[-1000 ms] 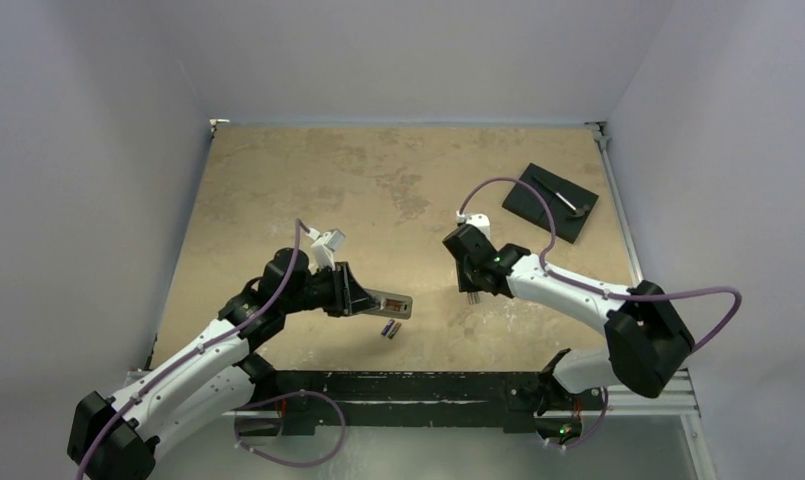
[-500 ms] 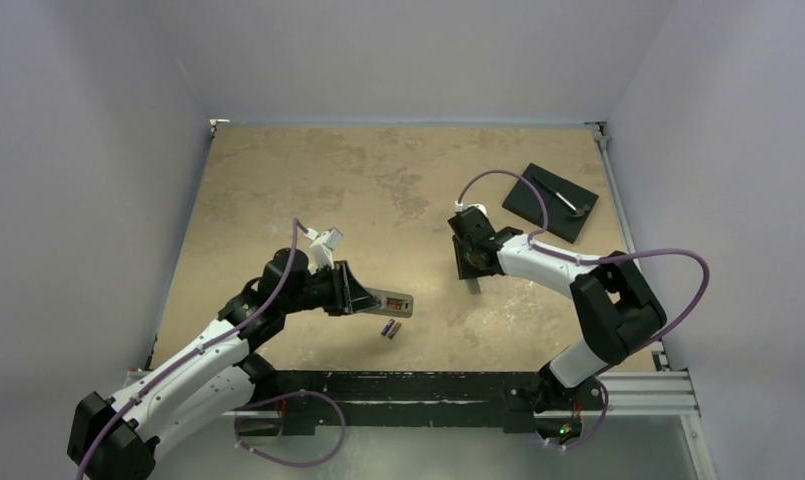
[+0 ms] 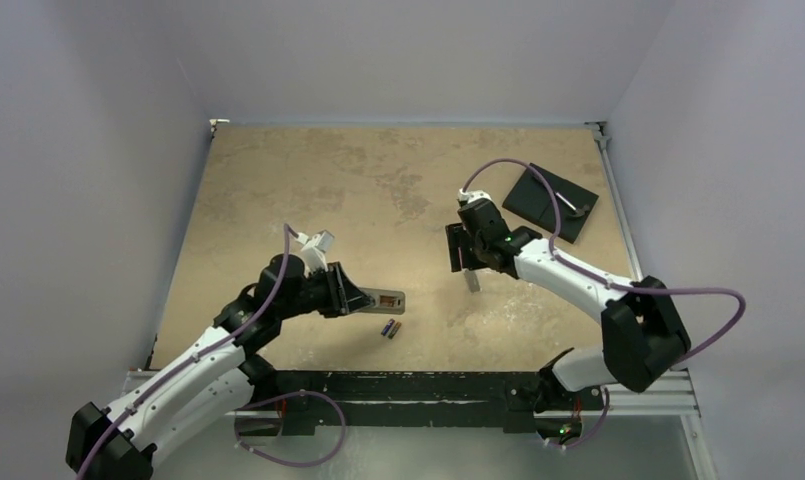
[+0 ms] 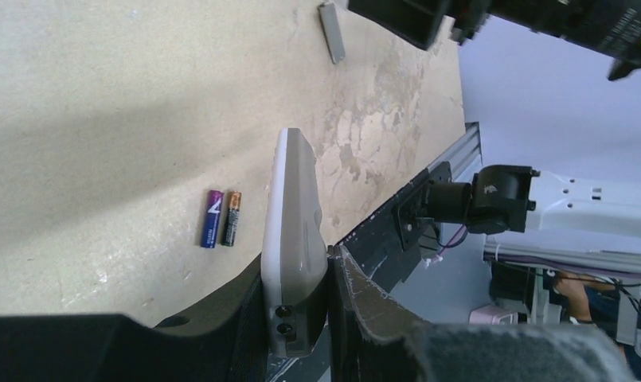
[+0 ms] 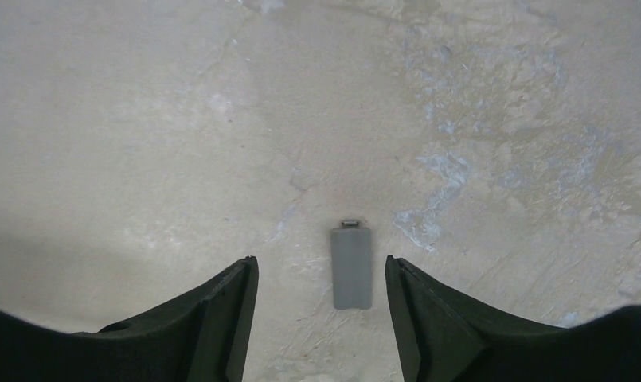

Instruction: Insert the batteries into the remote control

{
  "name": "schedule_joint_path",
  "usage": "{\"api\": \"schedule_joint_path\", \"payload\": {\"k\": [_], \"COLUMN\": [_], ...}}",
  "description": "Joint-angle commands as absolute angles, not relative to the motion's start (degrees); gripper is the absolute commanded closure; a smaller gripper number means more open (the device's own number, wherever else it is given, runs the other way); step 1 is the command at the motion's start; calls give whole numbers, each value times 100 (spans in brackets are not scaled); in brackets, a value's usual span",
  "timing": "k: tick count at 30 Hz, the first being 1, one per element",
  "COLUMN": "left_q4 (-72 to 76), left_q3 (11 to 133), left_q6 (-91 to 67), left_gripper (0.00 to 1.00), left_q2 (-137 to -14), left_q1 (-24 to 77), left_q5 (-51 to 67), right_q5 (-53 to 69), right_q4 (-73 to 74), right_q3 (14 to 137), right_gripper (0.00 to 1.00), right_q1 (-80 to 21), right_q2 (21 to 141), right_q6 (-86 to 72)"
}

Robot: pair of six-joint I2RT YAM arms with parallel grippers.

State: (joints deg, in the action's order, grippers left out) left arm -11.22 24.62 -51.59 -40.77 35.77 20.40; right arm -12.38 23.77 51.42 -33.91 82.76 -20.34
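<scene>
My left gripper (image 3: 352,297) is shut on the near end of the remote control (image 3: 384,298) and holds it roughly flat above the table. The left wrist view shows its grey back (image 4: 295,231) between my fingers (image 4: 299,267). The two batteries (image 3: 390,328) lie side by side on the table just in front of the remote; they also show in the left wrist view (image 4: 221,218). My right gripper (image 3: 464,258) is open and empty above the table. Its fingers (image 5: 321,267) hover over the narrow grey cover strip (image 5: 352,268).
The cover strip (image 3: 472,279) lies flat right of the remote and also shows in the left wrist view (image 4: 330,32). A black square plate (image 3: 550,202) with a small tool on it lies at the far right. The black frame rail (image 3: 408,385) runs along the near edge.
My right gripper has pulled back toward the far side and turned; the cover strip lies on the table under it. My left arm has shifted slightly left, still holding the remote.
</scene>
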Motion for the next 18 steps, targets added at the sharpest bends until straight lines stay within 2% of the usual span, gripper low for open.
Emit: {"api": "schedule_joint_path", "payload": {"k": [1,12,18], "left_q4": [-1444,-2648,-3000], "left_q3": [2637,2889,2859], "left_q6": [-5203,-5334,-5559], "left_gripper": [100,100,100], "left_q2": [-3799,-3094,-2754], "left_q1": [3601,3602,3598], "left_q5": [1402,104,-321], "right_q5": [-867,-791,-677], "right_q4": [2368,2180,1902], "right_q3": [5083,4756,4738], "right_gripper": [33,37,38], "right_q1": [-3616,-4902,-5534], "right_q2": [7761,7352,7562], "right_q6": [-2053,-2716,-3002]}}
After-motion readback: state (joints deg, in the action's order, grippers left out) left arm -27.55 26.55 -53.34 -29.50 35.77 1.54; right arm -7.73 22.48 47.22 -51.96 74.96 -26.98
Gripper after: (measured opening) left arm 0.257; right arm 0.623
